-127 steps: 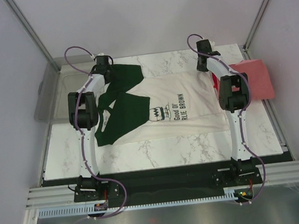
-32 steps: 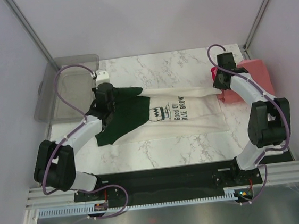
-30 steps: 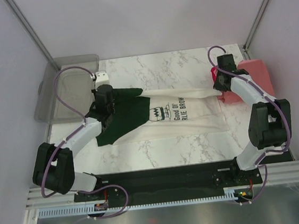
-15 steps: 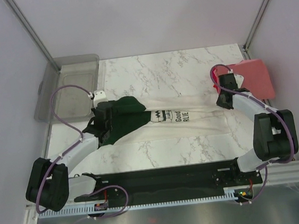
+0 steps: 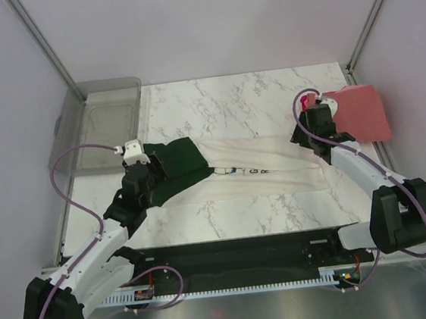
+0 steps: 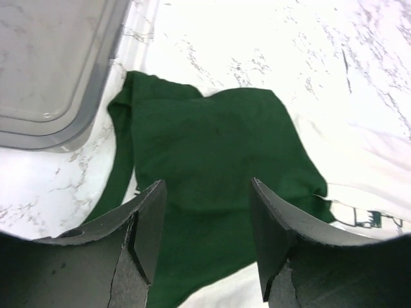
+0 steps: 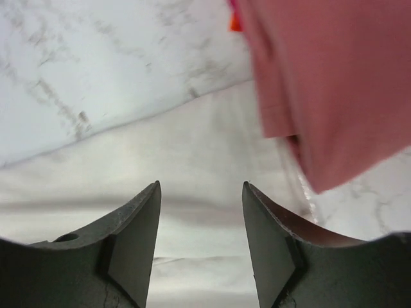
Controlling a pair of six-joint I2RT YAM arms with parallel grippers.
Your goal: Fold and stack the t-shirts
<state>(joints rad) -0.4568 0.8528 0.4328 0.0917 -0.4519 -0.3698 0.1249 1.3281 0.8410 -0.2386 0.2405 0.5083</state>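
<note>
The cream-white t-shirt [image 5: 276, 182] lies folded into a long band across the table's middle, with only a strip of its black print showing along the fold. Its dark green sleeves [image 5: 179, 159] are bunched at the left end. My left gripper [image 5: 146, 165] hovers over the green cloth [image 6: 205, 141], open, with nothing between its fingers [image 6: 144, 224]. My right gripper [image 5: 307, 134] is open above the band's right end [image 7: 160, 154], holding nothing. The coral-red t-shirt [image 5: 359, 112] lies folded at the right edge, and it shows just beyond the right gripper [image 7: 321, 83].
A clear grey plastic bin [image 5: 102, 121] sits at the far left corner, its rim [image 6: 96, 90] close to the green sleeve. Marble tabletop [image 5: 229, 97] shows behind the shirt and in front of it. Frame posts stand at the back corners.
Both grippers pulled the shirt's far edge toward the near side, folding it into a narrower band, then opened and let go of the cloth.
</note>
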